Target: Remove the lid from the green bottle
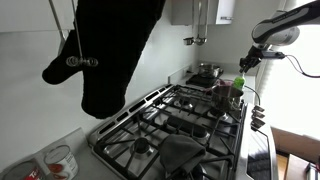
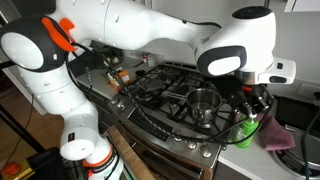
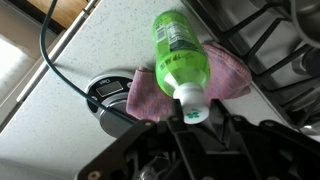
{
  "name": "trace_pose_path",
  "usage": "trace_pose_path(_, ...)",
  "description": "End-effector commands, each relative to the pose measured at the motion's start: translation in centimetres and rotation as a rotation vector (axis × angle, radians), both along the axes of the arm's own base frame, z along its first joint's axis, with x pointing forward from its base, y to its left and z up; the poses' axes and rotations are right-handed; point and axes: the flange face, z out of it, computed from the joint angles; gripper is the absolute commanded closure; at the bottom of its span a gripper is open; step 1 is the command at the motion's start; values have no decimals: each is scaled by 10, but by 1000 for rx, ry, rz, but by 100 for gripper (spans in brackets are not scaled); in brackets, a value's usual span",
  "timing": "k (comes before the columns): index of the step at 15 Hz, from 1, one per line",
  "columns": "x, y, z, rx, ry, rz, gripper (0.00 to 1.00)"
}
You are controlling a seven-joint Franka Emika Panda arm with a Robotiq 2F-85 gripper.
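Beside the stove (image 1: 170, 125), the green bottle (image 3: 178, 55) stands upright by a pink cloth (image 3: 148, 96); the gripper (image 3: 200, 124) hangs at its white lid (image 3: 193, 103) (probably to twist it), but I cannot tell if it grips.

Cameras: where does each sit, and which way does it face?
Exterior view: behind a hanging black mitt, facing across the stove toward the arm.
Exterior view: beside the robot's base, facing the stove; arm spans it.
Wrist view: above the tool, looking down on the green bottle.
All share the green bottle.
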Motion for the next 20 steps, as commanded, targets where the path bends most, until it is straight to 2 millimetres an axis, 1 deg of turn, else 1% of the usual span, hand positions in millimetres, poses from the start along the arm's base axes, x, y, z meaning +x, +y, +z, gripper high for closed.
trace_pose_path(1, 2, -7, 1, 11, 0, 17, 94)
trace_pose_path(2, 2, -7, 1, 10, -1, 19, 99)
trace_pose_path(6, 2, -10, 1, 10, 0, 20, 100)
trace_pose_path(7, 1, -10, 1, 9, 1, 20, 74)
trace_pose_path(8, 1, -10, 2, 6, -1, 18, 72)
trace_pose_path(9, 1, -10, 4, 9, -6, 19, 66)
trace_pose_path(14, 2, -8, 17, -3, -28, 41, 29)
trace_pose_path(18, 5, -14, 9, -20, -21, 60, 0)
trace_pose_path(20, 5, -15, 5, -19, -14, 73, 0)
